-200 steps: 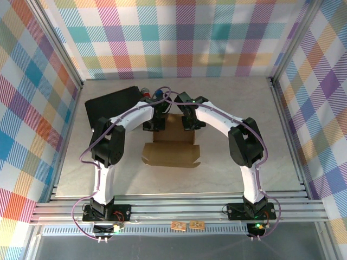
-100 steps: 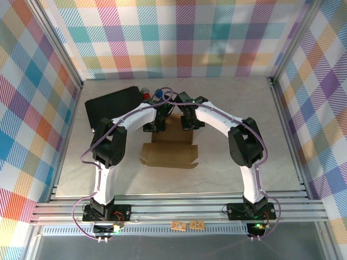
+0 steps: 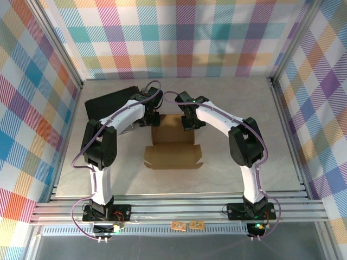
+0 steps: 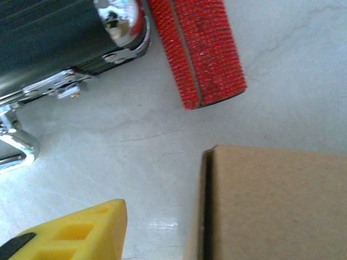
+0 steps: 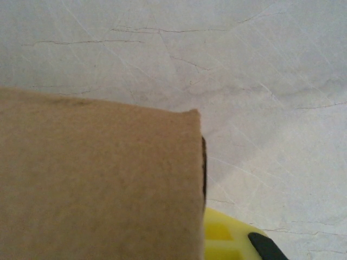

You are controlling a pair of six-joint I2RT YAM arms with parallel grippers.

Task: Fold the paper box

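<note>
Paper box (image 3: 173, 132) at centre of table (image 3: 244, 108), long axis left-right, front flap flat toward near edge. Right gripper (image 3: 190, 122) pressed shut, seemingly pinching far right corner. Left gripper (image 3: 147, 117) just off far left corner, spread unclear.

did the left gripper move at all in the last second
Yes. In the top view the left gripper has shifted left, off the far left corner of the paper box and toward the black case.
</note>
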